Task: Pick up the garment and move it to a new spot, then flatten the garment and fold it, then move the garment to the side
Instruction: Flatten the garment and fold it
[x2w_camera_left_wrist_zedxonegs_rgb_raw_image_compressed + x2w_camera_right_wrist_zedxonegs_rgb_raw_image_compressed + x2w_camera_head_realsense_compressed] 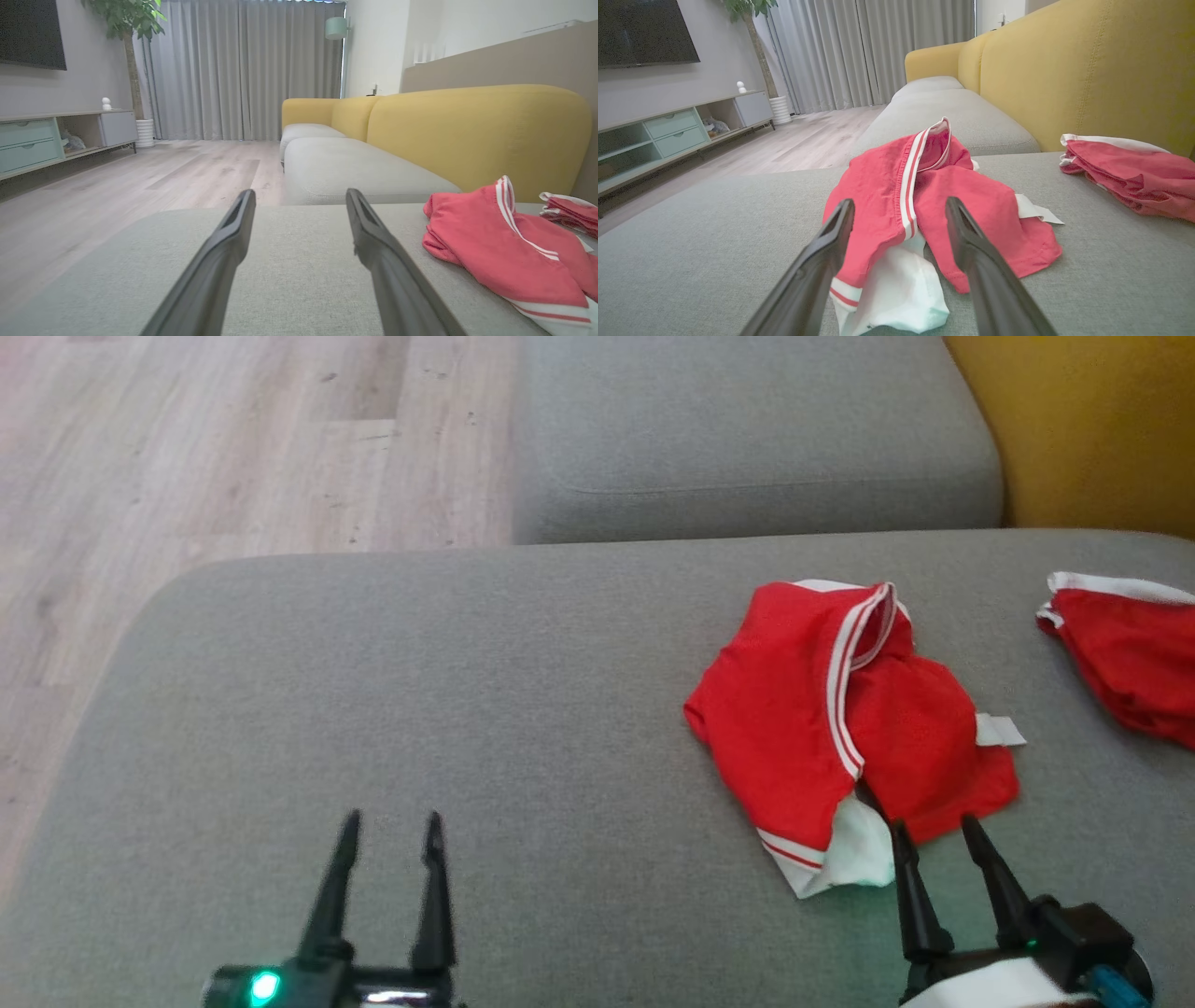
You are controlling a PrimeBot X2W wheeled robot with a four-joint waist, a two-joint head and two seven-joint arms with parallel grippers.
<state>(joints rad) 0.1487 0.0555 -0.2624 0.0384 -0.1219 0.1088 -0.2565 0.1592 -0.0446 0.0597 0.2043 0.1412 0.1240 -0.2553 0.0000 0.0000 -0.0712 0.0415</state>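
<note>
The red garment (840,709) lies crumpled right of centre in the head view on the grey sofa cushion (467,728). My right tool (934,823) is spread wide and empty at its near hem, and my left tool (391,818) is likewise parted and empty at lower left. The cloth looks light and limp, so I'd pinch the thicker striped hem.

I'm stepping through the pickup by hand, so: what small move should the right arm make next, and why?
Probably ease the right gripper forward and down so its open fingers straddle the near edge of the crumpled red garment. The tips point at that edge, nothing is gripped yet, and the left gripper sits open over bare cushion, off to the side.
</note>
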